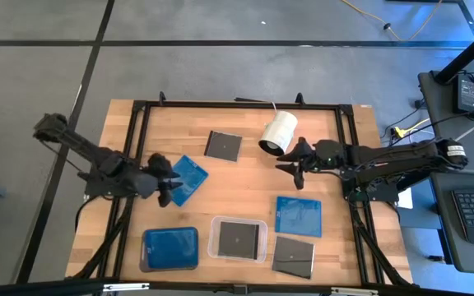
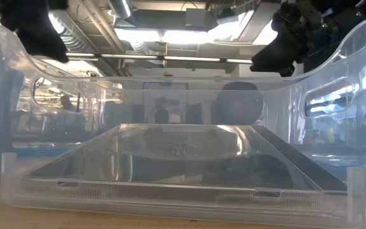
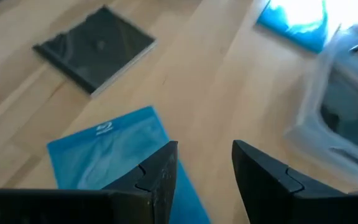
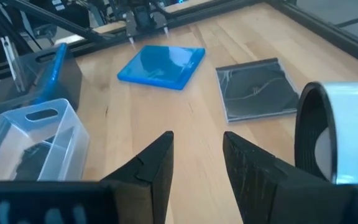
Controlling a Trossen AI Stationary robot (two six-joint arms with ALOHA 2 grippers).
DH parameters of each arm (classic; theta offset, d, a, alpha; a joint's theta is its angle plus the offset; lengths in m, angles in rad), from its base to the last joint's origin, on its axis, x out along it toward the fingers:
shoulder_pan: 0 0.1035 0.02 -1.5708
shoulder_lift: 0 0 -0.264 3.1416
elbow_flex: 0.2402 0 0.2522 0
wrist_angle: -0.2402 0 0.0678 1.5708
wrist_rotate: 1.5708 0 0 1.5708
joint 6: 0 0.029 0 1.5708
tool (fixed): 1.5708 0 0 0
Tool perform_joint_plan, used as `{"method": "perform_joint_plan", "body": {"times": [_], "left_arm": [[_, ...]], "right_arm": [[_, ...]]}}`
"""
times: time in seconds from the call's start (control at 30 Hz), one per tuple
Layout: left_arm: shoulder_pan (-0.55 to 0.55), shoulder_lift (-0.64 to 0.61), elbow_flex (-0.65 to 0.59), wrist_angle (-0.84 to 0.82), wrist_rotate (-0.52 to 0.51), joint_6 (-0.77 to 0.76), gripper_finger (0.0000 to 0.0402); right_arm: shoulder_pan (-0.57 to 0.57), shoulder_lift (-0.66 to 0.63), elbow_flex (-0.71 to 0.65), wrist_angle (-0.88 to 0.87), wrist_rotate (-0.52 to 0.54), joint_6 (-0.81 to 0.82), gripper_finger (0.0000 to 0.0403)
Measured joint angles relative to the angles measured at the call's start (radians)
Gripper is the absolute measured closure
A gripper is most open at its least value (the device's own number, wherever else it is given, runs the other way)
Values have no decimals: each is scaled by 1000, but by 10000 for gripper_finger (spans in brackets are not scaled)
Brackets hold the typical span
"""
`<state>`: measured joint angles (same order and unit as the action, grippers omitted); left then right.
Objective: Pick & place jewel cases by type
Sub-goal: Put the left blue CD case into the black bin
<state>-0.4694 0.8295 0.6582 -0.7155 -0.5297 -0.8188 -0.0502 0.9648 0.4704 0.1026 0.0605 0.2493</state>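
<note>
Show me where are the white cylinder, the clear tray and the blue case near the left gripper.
white cylinder (image 1: 281, 131), high view, middle of its curved side.
clear tray (image 1: 216, 239), high view, left rim.
blue case (image 1: 190, 177), high view, centre of its top face, beside the left gripper (image 1: 169, 190).

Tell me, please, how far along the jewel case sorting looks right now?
Done: one blue case in the dark tray, one dark case in the clear tray. In hand: nothing; the left gripper, open, is moving high above the table near a blue case; the right gripper hovers open. Left: another blue case and two dark cases.
</note>
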Motion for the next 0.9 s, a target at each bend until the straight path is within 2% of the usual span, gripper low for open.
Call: {"method": "perform_joint_plan", "body": {"times": [0.17,0.43,0.9], "left_arm": [[162,67,0,1,129,82,253],[366,220,0,8,267,151,252],[543,547,1,280,483,385,256]], "right_arm": [[0,35,0,-1,0,1,260],[0,102,-1,57,0,-1,260],[0,175,-1,100,0,-49,260]]}}
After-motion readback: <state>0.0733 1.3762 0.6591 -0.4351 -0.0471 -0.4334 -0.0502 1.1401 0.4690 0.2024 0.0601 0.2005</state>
